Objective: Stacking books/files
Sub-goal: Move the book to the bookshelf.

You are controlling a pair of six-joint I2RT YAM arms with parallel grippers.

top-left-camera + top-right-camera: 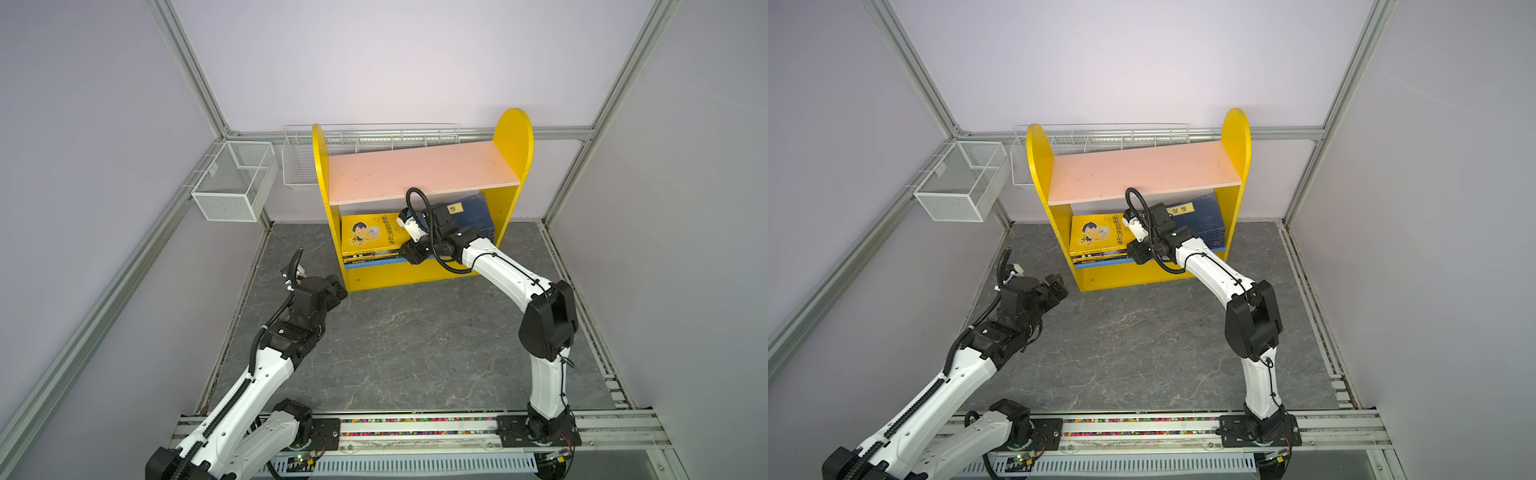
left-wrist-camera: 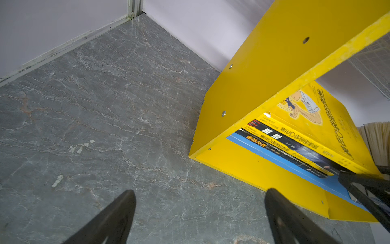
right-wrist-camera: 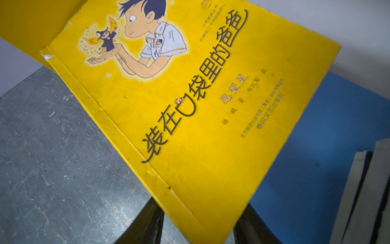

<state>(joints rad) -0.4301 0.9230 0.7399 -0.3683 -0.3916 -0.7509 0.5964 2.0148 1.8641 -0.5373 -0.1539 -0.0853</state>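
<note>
The books lie in the lower bay of a yellow bookshelf. A flat stack at its left is topped by a yellow book with a cartoon boy. Several navy books lean at the right. My right gripper is at the stack's front right corner. In the right wrist view, the yellow book's corner lies between the right gripper's fingers. Its fingers stand apart on either side, and contact with the lower books is hidden. My left gripper hovers wide open over the floor, left of the shelf, holding nothing.
A pink board roofs the lower bay, and a blue liner covers its floor. A white mesh box hangs on the left wall. A wire rack sits behind the shelf. The grey stone tabletop spreads in front.
</note>
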